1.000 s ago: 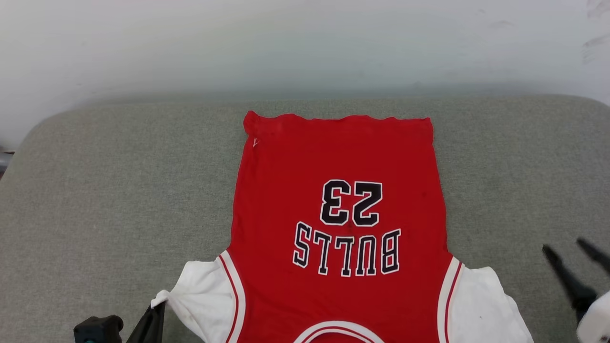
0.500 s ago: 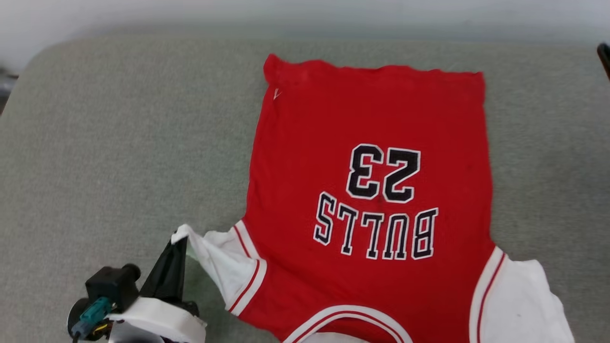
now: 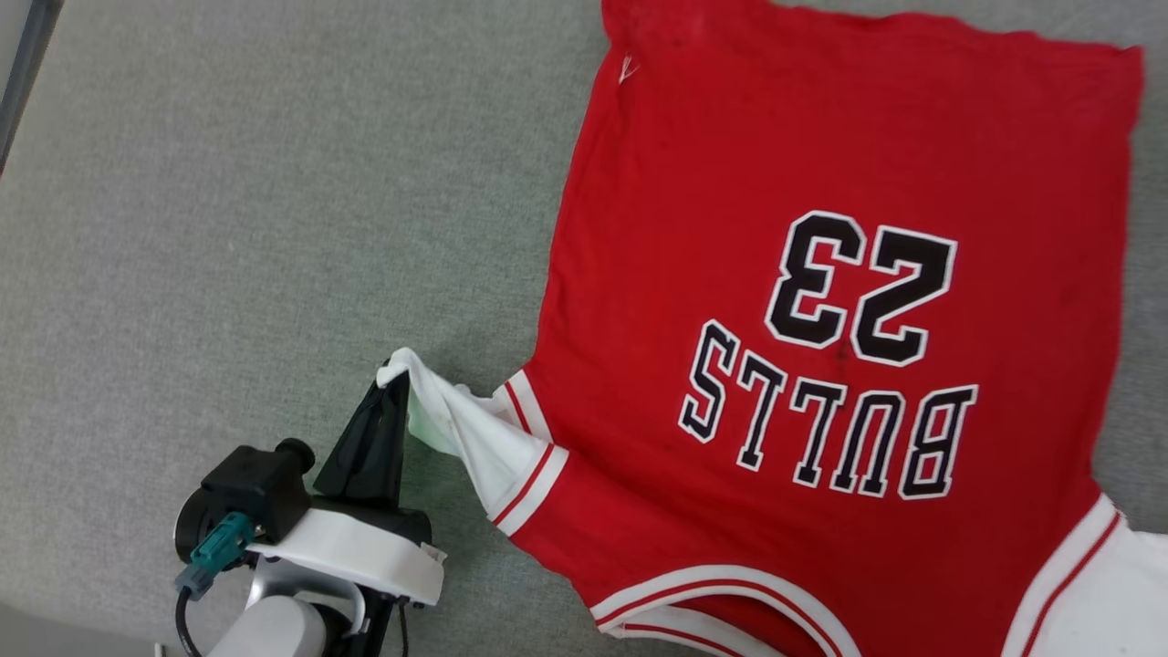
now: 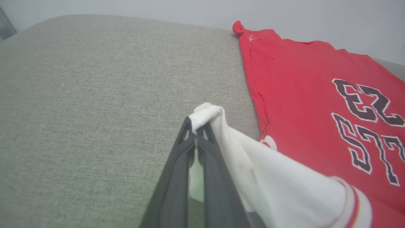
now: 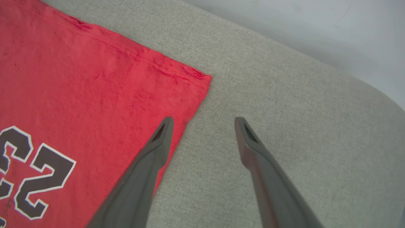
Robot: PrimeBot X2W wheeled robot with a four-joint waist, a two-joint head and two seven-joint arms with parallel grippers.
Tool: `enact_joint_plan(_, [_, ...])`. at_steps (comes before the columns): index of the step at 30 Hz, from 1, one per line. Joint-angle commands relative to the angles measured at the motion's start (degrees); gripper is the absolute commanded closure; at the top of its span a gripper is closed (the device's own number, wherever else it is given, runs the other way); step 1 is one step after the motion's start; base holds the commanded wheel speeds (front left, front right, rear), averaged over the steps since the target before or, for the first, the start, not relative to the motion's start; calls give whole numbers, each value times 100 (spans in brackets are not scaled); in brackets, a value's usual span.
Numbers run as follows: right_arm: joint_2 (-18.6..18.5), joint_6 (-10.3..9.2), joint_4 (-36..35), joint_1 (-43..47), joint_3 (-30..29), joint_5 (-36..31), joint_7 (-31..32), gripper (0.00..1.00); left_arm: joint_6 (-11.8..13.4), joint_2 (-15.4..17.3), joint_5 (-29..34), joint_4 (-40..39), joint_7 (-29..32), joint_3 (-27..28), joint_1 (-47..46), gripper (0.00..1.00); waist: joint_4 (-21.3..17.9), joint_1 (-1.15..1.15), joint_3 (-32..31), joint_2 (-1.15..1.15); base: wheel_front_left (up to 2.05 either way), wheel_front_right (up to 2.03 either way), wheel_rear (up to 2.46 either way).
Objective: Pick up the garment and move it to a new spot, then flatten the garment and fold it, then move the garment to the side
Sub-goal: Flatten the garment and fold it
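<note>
The garment (image 3: 821, 301) is a red T-shirt with white sleeves and a "BULLS 23" print, spread flat on a grey padded surface (image 3: 228, 228), hem at the far side. My left gripper (image 3: 394, 376) is shut on the tip of its left white sleeve (image 4: 269, 171), which is lifted and pulled taut off the surface. In the left wrist view the left gripper (image 4: 196, 124) pinches the white cloth between its fingertips. My right gripper (image 5: 204, 122) hangs open above the garment's (image 5: 79, 95) far right hem corner, one finger over red cloth, the other over bare padding.
The grey padded surface (image 5: 284, 110) extends well left of the shirt and beyond its hem. A pale wall (image 4: 190, 9) rises behind the surface's rounded far edge. A dark strip (image 3: 23, 64) runs along the upper left corner of the head view.
The head camera has tilted down and turned, so the shirt sits higher and larger. My left gripper has moved the white sleeve tip a short way at the same height. The right gripper has left the head view.
</note>
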Motion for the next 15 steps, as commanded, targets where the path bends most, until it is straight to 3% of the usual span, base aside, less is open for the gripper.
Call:
enact_joint_plan(1, [-10,-5,178,-297,46,-100,157,0,-44,-92,77,-22,-12,27,-124,100,250,-2,368,0,0,0,0])
enact_joint_plan(8, [115,-5,678,-646,44,-339,222,0,-224,-375,271,26,-12,110,-313,100,434,-2,831,0,0,0,0])
enact_joint_plan(15, [103,-4,1051,-43,292,-271,163,0,-448,-583,444,221,-12,133,-426,100,522,-2,952,0,0,0,0])
